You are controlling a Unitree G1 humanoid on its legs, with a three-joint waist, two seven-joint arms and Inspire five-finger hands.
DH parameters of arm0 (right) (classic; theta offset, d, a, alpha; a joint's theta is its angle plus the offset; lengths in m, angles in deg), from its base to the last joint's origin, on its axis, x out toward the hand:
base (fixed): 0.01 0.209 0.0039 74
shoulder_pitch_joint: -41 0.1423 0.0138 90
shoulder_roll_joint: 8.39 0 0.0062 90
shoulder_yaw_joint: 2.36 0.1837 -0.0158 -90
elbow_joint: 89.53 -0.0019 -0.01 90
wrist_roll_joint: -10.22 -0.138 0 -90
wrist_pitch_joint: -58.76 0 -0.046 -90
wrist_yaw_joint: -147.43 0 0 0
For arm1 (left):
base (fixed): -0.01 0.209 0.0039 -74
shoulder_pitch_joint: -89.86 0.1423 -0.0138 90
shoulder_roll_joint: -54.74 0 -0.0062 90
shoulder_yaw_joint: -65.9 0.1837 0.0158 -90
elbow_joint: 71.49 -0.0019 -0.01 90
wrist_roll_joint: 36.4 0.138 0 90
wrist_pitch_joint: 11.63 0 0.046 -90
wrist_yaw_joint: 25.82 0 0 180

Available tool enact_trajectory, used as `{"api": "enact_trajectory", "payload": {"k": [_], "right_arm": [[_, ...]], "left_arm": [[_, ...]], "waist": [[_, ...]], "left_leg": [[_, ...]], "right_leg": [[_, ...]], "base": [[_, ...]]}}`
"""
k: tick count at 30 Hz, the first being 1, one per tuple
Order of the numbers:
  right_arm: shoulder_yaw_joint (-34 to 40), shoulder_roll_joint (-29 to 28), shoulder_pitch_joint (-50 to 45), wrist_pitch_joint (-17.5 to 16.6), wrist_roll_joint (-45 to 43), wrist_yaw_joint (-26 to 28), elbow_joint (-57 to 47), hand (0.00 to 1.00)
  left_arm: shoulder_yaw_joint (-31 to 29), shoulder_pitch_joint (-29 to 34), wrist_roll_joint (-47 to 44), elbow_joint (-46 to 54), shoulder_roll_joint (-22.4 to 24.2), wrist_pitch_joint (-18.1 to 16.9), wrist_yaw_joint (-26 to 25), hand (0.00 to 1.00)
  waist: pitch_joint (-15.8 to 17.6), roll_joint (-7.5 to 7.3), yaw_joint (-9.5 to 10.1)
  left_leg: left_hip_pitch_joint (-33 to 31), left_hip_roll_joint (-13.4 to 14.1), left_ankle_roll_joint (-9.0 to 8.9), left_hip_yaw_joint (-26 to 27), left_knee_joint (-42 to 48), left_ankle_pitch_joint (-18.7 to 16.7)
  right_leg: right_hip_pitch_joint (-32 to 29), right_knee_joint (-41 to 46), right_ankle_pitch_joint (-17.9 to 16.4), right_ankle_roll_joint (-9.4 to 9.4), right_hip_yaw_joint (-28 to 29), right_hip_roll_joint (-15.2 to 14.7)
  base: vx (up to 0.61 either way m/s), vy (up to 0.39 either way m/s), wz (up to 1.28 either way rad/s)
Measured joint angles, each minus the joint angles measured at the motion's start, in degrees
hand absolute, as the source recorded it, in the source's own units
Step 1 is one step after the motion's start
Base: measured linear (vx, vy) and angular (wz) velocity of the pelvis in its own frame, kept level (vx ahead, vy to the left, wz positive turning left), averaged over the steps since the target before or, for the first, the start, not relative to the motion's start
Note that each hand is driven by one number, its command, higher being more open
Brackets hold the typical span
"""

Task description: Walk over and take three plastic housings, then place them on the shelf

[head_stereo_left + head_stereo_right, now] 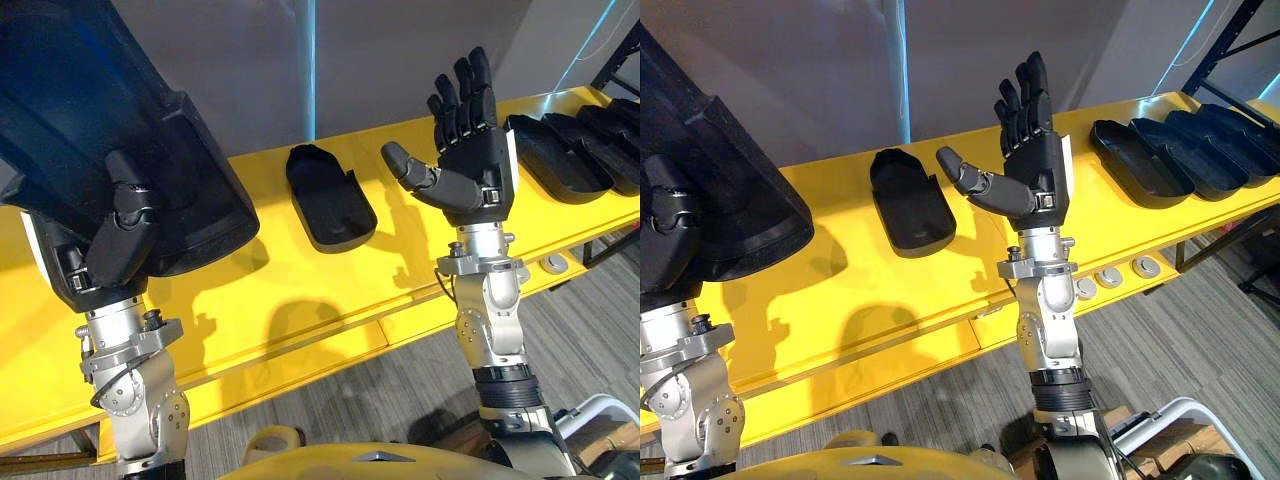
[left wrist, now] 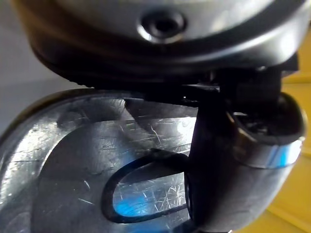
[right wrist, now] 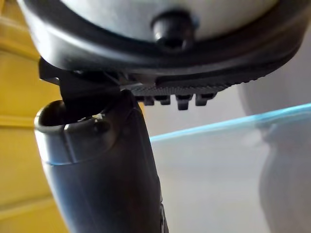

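My left hand (image 1: 118,240) is shut on a large black plastic housing (image 1: 110,130), held raised above the left part of the yellow shelf (image 1: 300,290); its thumb presses the housing's scratched glossy face (image 2: 87,150). A second black housing (image 1: 328,197) lies on the shelf near the middle. My right hand (image 1: 465,130) is open, fingers straight and pointing up, empty, just right of that housing and above the shelf. Several more black housings (image 1: 575,150) lie side by side at the shelf's far right.
A grey wall (image 1: 400,60) rises right behind the shelf. The shelf's front lip (image 1: 330,345) runs across below my hands, with round fittings (image 1: 1110,278) on it at the right. Grey carpet (image 1: 400,390) lies below. A dark rack post (image 1: 1225,50) stands at the far right.
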Motion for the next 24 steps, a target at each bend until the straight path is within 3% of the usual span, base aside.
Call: {"api": "enact_trajectory", "payload": {"k": [2, 6, 7, 8, 9, 10, 11, 13, 14, 16, 17, 19, 20, 21, 23, 24], "right_arm": [[-1.41, -0.51, -0.76, 0.39, -1.02, 0.22, -2.00, 1.00], [-2.61, -1.73, -4.11, 0.90, -0.77, -0.06, -6.13, 1.00], [-1.30, -0.55, -5.58, 0.89, -0.83, -0.80, -6.12, 1.00], [-0.47, -0.42, -6.39, 0.89, -0.85, -0.93, -6.11, 1.00], [-0.08, -0.13, -7.17, 0.88, -0.93, -1.07, -6.01, 1.00], [0.91, 0.37, -7.99, 0.84, -1.00, -1.13, -5.59, 1.00], [1.24, 2.02, -8.45, 0.84, -1.17, -1.09, -5.16, 1.00], [0.73, 2.74, -8.09, 0.01, -2.25, -0.55, -5.42, 1.00], [0.16, 2.48, -7.79, -1.95, -2.82, 0.18, -5.48, 1.00], [-0.55, 0.98, -7.53, -2.84, -3.27, 0.63, -5.43, 1.00], [-0.95, 0.46, -7.54, -2.83, -3.22, 0.54, -5.37, 1.00], [-1.38, -0.92, -7.57, -2.95, -2.12, 0.16, -5.64, 1.00], [-1.35, -1.37, -7.83, -3.11, -2.05, 0.04, -6.17, 1.00], [-1.27, -1.83, -8.91, -3.39, -2.04, -0.54, -7.97, 1.00], [-0.89, -2.12, -10.98, -4.02, -1.99, -1.29, -10.53, 1.00], [-0.71, -2.14, -11.11, -4.06, -1.92, -1.41, -10.96, 1.00]], "left_arm": [[0.83, 0.77, 0.32, 0.20, 0.09, 0.25, -1.44, 0.00], [3.83, 0.93, 0.71, 0.29, 1.48, 2.29, -2.98, 0.00], [5.78, 0.98, 2.49, 0.22, 2.00, 3.11, -2.82, 0.00], [6.08, 0.97, 3.12, 0.22, 1.87, 3.12, -2.62, 0.00], [6.09, 0.98, 3.87, 0.20, 1.82, 3.11, -2.16, 0.00], [6.09, 1.02, 4.66, 0.19, 1.77, 3.07, -1.38, 0.00], [5.92, 1.58, 5.05, 0.19, 1.73, 2.85, -0.96, 0.00], [4.90, 2.69, 5.11, 0.25, 1.06, 1.80, -0.78, 0.00], [3.88, 2.68, 5.01, 0.26, 0.43, 1.26, -0.15, 0.00], [2.68, 2.97, 4.51, 0.26, -0.98, 1.13, 1.31, 0.00], [2.41, 3.22, 4.50, 0.25, -1.13, 1.18, 1.60, 0.00], [2.23, 3.04, 4.26, 0.28, -2.57, 1.38, 2.84, 0.00], [2.28, 2.69, 3.96, 0.30, -3.69, 1.38, 3.77, 0.00], [2.74, 1.76, 3.93, 0.51, -5.38, 1.45, 5.21, 0.00], [3.82, 0.25, 3.90, 1.96, -6.10, 1.66, 6.79, 0.00], [4.12, -0.31, 3.83, 2.61, -6.12, 1.65, 7.15, 0.00]], "waist": [[0.02, 0.30, 0.03], [0.03, 0.43, -1.82], [0.38, 1.11, -2.70], [0.53, 1.19, -2.61], [0.86, 1.21, -2.94], [1.08, 2.43, -3.18], [1.24, 3.45, -3.18], [0.85, 3.29, -3.27], [0.76, 2.99, -3.26], [1.14, 2.30, -2.91], [1.14, 2.30, -2.78], [0.98, 2.09, -3.32], [0.71, 1.87, -3.65], [0.65, 1.86, -5.15], [0.37, 1.83, -6.70], [0.39, 1.48, -6.69]], "left_leg": [[-0.21, 0.01, -0.01, -0.95, 0.47, -0.01], [-3.11, -0.77, -0.84, -0.87, 0.35, 0.56], [-4.38, -0.13, -0.98, 4.08, 0.32, -0.94], [-5.51, 1.55, 0.55, 7.63, 2.19, -2.11], [-6.78, 3.45, 0.95, 10.29, 4.93, -2.57], [-7.87, 6.60, 0.85, 11.93, 8.22, -2.11], [-7.37, 8.55, -1.68, 10.44, 8.44, 1.28], [-7.28, 5.38, -1.61, 9.44, 8.06, 1.26], [-7.04, 4.17, -1.25, 9.32, 5.98, 1.02], [-6.24, 3.15, -0.71, 10.75, 3.47, 1.32], [-5.78, 3.11, -0.57, 11.07, 3.21, 1.41], [-4.05, 2.47, -0.01, 10.78, 1.40, 1.81], [-3.58, 1.93, -0.09, 10.09, 0.07, 2.00], [-3.61, 1.26, 0.47, 7.37, -2.20, 3.27], [-5.27, 1.29, 0.22, 4.23, -4.58, 5.52], [-5.70, 1.37, 0.09, 3.94, -5.33, 6.23]], "right_leg": [[0.52, 0.00, -0.22, 0.15, -0.41, 0.08], [2.62, 0.32, -4.00, 1.63, -8.81, -1.35], [3.28, 2.48, -6.53, 2.76, -12.15, -3.25], [3.28, 3.80, -7.44, 2.89, -12.89, -3.85], [3.26, 5.50, -8.36, 2.92, -13.85, -4.54], [3.28, 8.46, -9.39, 3.07, -14.76, -5.63], [2.61, 12.65, -10.59, 3.17, -14.26, -7.21], [0.99, 14.54, -11.02, 3.37, -11.32, -9.95], [0.26, 13.71, -10.93, 3.53, -10.00, -11.02], [0.72, 10.73, -8.19, 6.06, -9.95, -11.49], [1.21, 9.85, -7.18, 6.14, -9.92, -11.30], [3.23, 7.93, -4.70, 5.58, -9.56, -10.61], [3.21, 7.91, -4.33, 5.01, -7.45, -10.55], [3.16, 7.88, -4.06, 3.72, -1.64, -9.59], [3.18, 5.49, -5.67, 1.90, 4.09, -6.27], [3.13, 4.41, -5.81, 1.65, 3.90, -5.68]], "base": [[0.02, -0.025, 0.25], [-0.03, -0.040, 0.97], [-0.06, 0.045, 1.48], [-0.07, 0.074, 1.42], [-0.06, 0.092, 0.85], [-0.06, 0.129, 0.68], [-0.06, 0.184, 0.32], [-0.04, 0.199, 0.04], [-0.05, 0.210, 0.09], [-0.09, 0.189, -0.10], [-0.10, 0.120, -0.21], [-0.10, 0.088, -0.02], [-0.14, 0.120, 0.49], [-0.11, 0.105, 0.71], [-0.07, -0.007, 0.93], [-0.08, -0.083, 0.65]]}}
